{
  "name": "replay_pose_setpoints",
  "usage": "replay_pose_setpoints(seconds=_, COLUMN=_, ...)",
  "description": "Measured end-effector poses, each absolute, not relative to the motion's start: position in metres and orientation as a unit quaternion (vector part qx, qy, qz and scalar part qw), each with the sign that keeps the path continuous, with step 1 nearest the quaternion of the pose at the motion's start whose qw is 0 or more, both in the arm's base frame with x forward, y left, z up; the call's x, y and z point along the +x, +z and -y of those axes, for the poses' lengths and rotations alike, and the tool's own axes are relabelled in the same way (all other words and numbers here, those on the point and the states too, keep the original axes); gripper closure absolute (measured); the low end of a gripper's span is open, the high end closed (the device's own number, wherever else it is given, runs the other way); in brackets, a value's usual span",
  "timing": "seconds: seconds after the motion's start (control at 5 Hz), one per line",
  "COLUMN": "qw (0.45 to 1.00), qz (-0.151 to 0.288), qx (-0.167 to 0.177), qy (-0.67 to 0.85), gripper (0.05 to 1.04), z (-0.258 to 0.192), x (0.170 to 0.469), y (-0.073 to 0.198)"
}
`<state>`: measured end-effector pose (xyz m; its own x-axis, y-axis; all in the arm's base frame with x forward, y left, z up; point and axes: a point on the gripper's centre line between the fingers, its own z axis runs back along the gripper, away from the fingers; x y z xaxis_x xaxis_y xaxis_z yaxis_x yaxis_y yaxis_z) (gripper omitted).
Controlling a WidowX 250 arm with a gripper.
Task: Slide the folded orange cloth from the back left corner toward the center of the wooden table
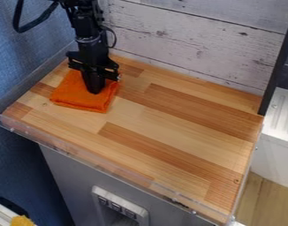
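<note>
Gripper: pointing down at the cloth; whether spread, pressed together or pinching, cannot tell. Cloth: orange, folded, on the table, upper left of view. Step: apparently contact work; any lift calls for a secure pinch first.

The single camera looks down at a slant over the counter.

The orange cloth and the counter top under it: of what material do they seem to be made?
The orange cloth looks like woven fabric, perhaps cotton or microfiber, with a matte finish, judging by its soft folded edges. The counter top seems to be wood, or a wood-look laminate, smooth with a slight sheen: it shows strips of light and reddish-brown grain.
</note>
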<state>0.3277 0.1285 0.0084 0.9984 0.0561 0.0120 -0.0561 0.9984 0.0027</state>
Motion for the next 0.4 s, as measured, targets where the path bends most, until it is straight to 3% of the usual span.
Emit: replay_pose_setpoints(seconds=0.4, qw=1.000, qz=0.003, qx=-0.001, qy=0.015, gripper=1.024, z=-0.1096, x=0.3221, y=0.0074)
